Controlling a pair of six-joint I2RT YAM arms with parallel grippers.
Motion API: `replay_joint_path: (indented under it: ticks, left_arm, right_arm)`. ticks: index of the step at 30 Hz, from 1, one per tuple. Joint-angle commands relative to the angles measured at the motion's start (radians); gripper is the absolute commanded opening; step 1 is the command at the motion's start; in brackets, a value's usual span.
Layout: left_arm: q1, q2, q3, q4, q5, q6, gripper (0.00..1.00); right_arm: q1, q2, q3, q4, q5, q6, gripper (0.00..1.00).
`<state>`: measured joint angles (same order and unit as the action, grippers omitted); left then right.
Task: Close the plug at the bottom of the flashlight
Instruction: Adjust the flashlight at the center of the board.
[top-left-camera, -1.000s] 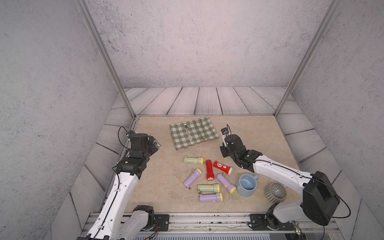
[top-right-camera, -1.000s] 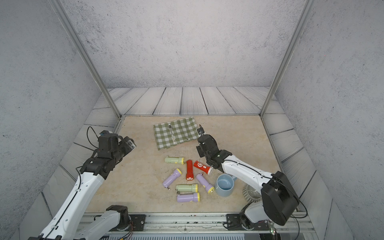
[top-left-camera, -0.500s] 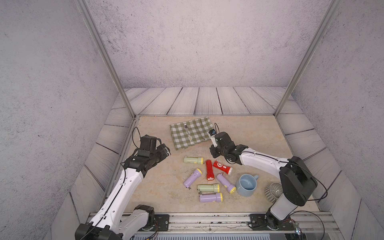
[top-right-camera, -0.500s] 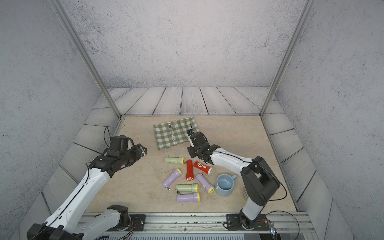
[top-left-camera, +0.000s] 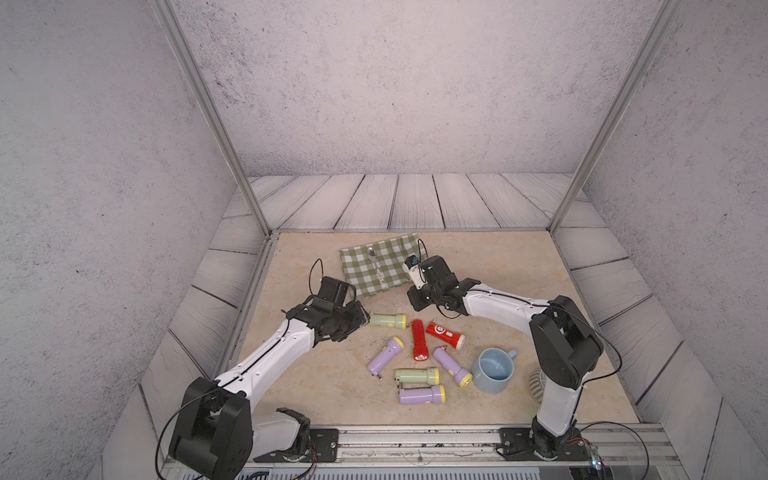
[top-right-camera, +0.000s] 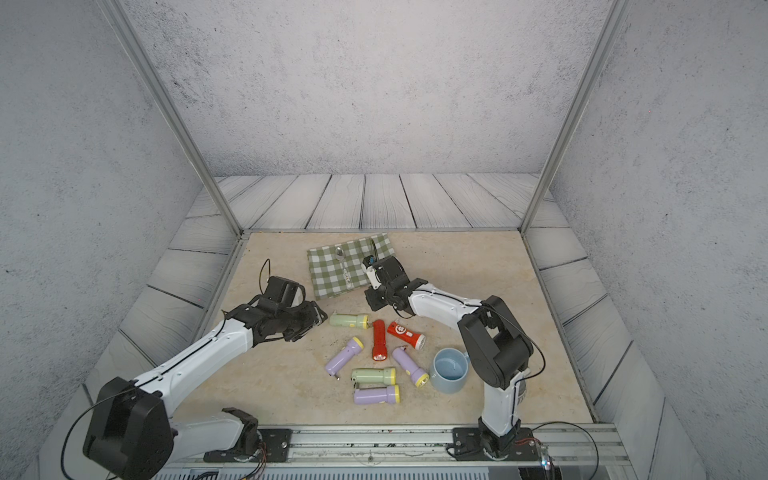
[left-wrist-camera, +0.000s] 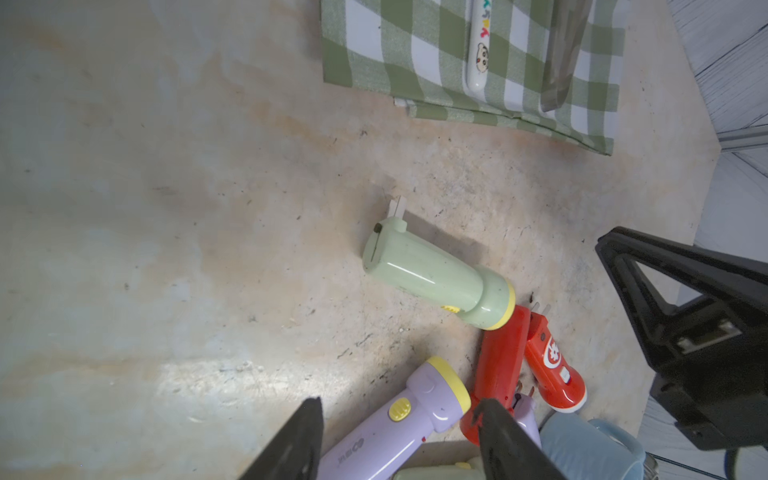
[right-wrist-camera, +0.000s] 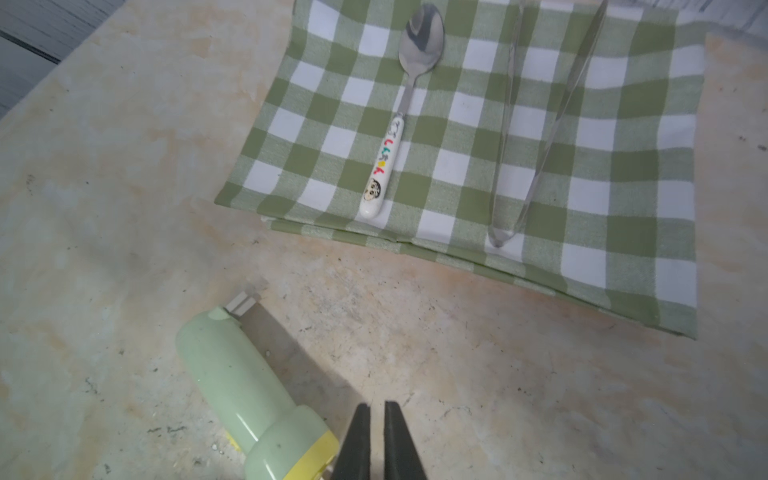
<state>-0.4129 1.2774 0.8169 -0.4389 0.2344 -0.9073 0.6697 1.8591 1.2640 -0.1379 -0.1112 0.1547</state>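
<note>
A light green flashlight (top-left-camera: 386, 320) (top-right-camera: 349, 320) with a yellow head lies on the beige table. Its plug prongs (left-wrist-camera: 398, 206) (right-wrist-camera: 243, 302) stick out of the base end. My left gripper (top-left-camera: 358, 321) (left-wrist-camera: 399, 405) hovers just left of that base end, open and holding nothing. In the left wrist view a purple flashlight (left-wrist-camera: 386, 432) shows between its fingers, lower down. My right gripper (top-left-camera: 416, 305) (right-wrist-camera: 377, 405) is over the table beside the green flashlight's yellow head (right-wrist-camera: 316, 453). Its jaws are shut to a thin slit, with nothing in them.
Several more flashlights lie in a cluster: a red one (top-left-camera: 419, 338), a short red one (top-left-camera: 444, 334), purple ones (top-left-camera: 384, 355) (top-left-camera: 422, 395) and a green one (top-left-camera: 417, 376). A blue mug (top-left-camera: 494, 370) stands to their right. A green checked cloth (top-left-camera: 380, 270) holds a spoon (right-wrist-camera: 415, 50).
Both arms have swung inward to the upper green flashlight, the left from the table's left edge, the right leftward. The left jaws have narrowed.
</note>
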Motion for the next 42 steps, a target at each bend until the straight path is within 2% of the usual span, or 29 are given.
replay_joint_path:
  ticks: [1,7,10,12,27,42]
  left_arm:
    - [-0.015,0.052,0.014,0.044,0.018,-0.017,0.63]
    - [-0.025,0.162,0.029,0.082,0.044,-0.035,0.64]
    - [-0.026,0.205,0.036,0.11,0.072,-0.045,0.74]
    - [-0.027,0.223,0.039,0.119,0.071,-0.051,0.77]
    - [-0.026,0.325,0.078,0.179,0.09,-0.06,0.77]
    - [-0.012,0.471,0.254,0.139,0.063,-0.019,0.76]
  right_arm:
    - [-0.015,0.038,0.031,-0.059,-0.047,0.014,0.1]
    - [-0.014,0.062,0.008,-0.072,-0.026,0.026,0.09]
    - [-0.01,0.063,-0.015,-0.048,-0.05,0.043,0.09]
    - [-0.004,0.055,-0.038,-0.019,-0.067,0.041,0.1]
    - [0.078,0.043,-0.097,-0.029,-0.096,0.041,0.09]
    - [0.106,0.047,-0.114,0.054,-0.223,0.1,0.1]
